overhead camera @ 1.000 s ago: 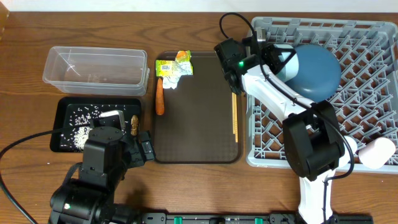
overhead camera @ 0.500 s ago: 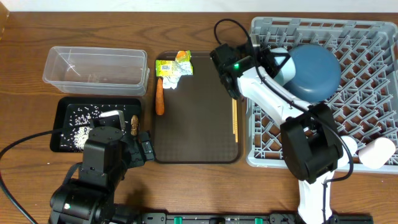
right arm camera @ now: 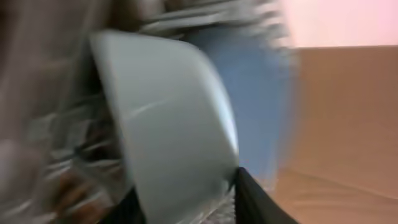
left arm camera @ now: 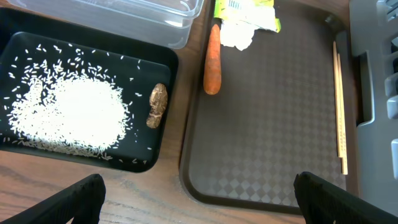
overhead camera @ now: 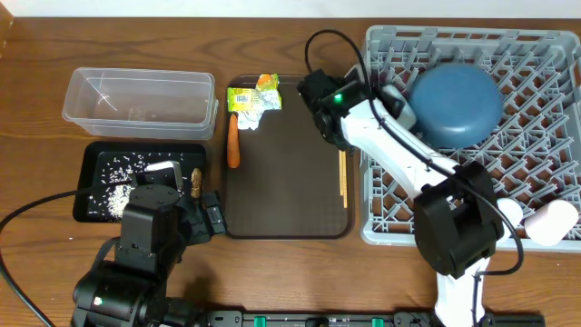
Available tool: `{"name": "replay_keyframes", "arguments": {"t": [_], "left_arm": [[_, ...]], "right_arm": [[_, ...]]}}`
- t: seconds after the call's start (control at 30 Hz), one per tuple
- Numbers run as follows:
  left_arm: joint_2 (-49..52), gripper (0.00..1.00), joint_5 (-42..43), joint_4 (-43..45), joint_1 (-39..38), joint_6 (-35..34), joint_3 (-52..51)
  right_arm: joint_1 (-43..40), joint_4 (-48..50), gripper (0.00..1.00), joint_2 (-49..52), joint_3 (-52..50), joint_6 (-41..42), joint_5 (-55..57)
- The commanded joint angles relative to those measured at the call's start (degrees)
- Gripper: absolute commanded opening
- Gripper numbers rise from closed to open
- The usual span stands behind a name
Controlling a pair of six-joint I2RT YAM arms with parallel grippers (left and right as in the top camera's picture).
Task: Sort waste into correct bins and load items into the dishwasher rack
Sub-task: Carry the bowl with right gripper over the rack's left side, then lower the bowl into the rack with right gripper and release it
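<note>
From here I count two bowls, both in the one grey rack [overhead camera: 381, 232] at 3 o'clock. The big dark blue bowl [overhead camera: 458, 104] is upside down near its 12 o'clock edge, with the small white bowl [right arm camera: 168, 124] just at the blue one's 9 o'clock. One pale pink cup [overhead camera: 556, 221] lies at the rack's 4 o'clock corner.

On the brown serving tray [overhead camera: 286, 204] in the middle I see:
- one carrot [left arm camera: 212, 59]
- one crumpled wrapper [left arm camera: 244, 18]
- the chopsticks [left arm camera: 339, 106], in a thin line along its 3 o'clock rim

At 9 o'clock sit one clear tub [overhead camera: 141, 102] and one black tray [left arm camera: 165, 134], which holds a heap of rice [left arm camera: 68, 115] and one brown lump [left arm camera: 157, 106].

The left claw [left arm camera: 198, 186] hangs wide open with nothing in it.

The right claw [overhead camera: 374, 96] is hard up against the white bowl. The close view is smeared, so I cannot tell whether it grips the rim.

A second ago the right arm lay further toward 3 o'clock, across part of the blue bowl. It has since swung toward 9 o'clock, so more of that bowl shows.
</note>
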Motion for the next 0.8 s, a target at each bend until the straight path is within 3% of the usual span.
{"name": "replay_keyframes", "arguments": {"t": [0.0,0.23,0.43,0.77], "left_arm": [[0.0,0.98,-0.09,-0.24,0.31,-0.02,1.11],[0.02,0.98,-0.09,-0.24,0.31,-0.02,1.11],[0.02,0.98,-0.09,-0.24,0.31,-0.02,1.11],[0.02,0.98,-0.09,-0.24,0.31,-0.02,1.11]], "right_arm": [[-0.72,-1.73,0.35,3.32,-2.25,2.08,-25.77],[-0.72,-2.08,0.47,3.32,-2.1,3.89,-39.01],[-0.72,-2.82,0.62,3.32,1.77,3.91,-41.66],[-0.83,-9.01,0.98,3.32,16.87,3.89,-43.23]]}}
